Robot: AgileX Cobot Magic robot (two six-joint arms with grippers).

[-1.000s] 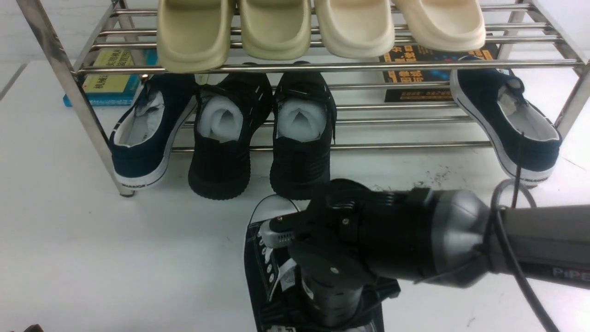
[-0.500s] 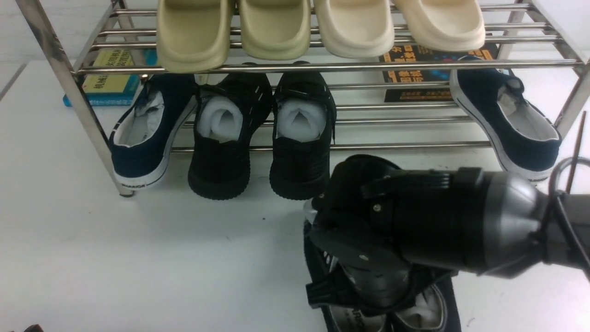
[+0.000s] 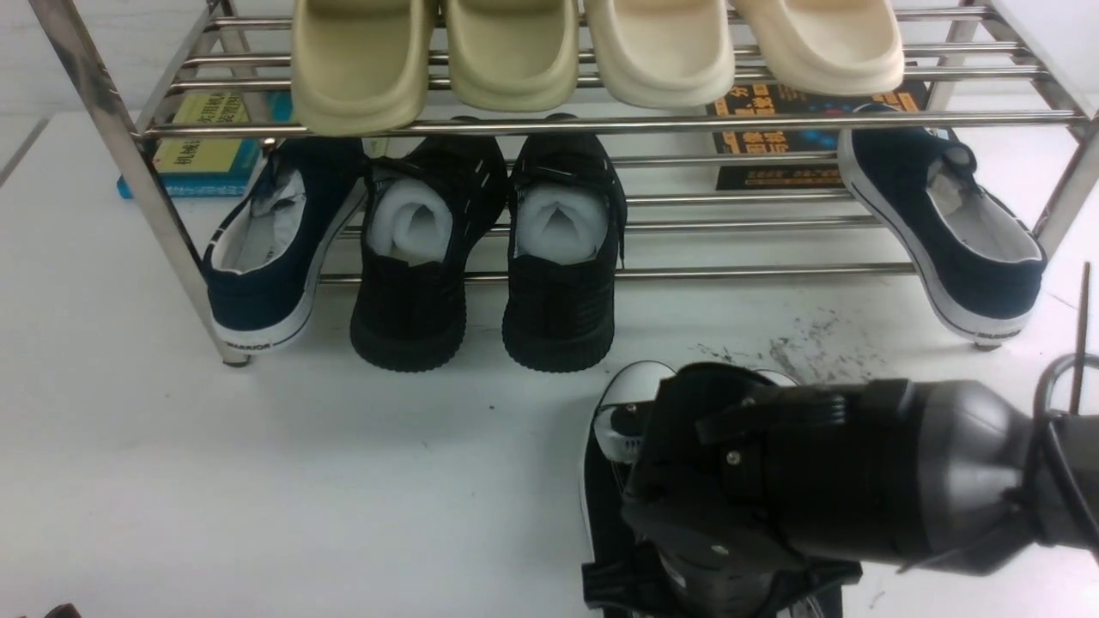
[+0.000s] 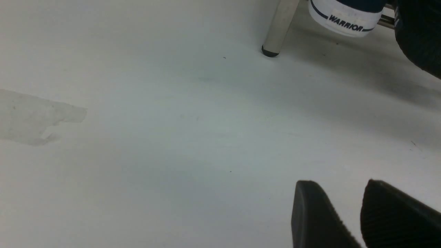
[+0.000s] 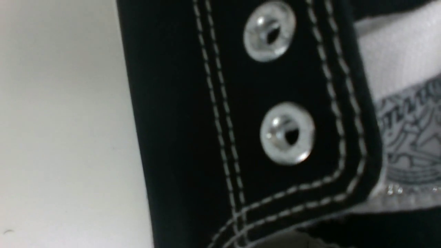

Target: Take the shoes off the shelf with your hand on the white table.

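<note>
Shoes (image 3: pixel 631 403) off shelf (image 3: pixel 670 273), over surface (image 3: pixel 258 481) in front of it, under right gripper (image 3: pixel 713 575); fingers hidden, grip cannot be told. Risk: if held only by thin canvas edge, hold slips, 1 shoe twists.

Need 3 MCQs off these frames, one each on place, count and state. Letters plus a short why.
1. Relative to the shiny chrome tube shelf, the black canvas sneaker with the white rubber toe cap is:
A) on its top tier
B) on its lower tier
C) off it, out over the broad white table in front

2. The foam slides on the top tier number:
A) two
B) four
C) six

3. The two all-black shoes on the lower tier are:
A) stuffed with white paper
B) empty
C) flipped sole-up

Key:
1 C, its toe cap shows in front of the shelf's legs, over the table.
2 B, two olive-beige and two cream heels line the top bars.
3 A, white wads fill both openings.
</note>
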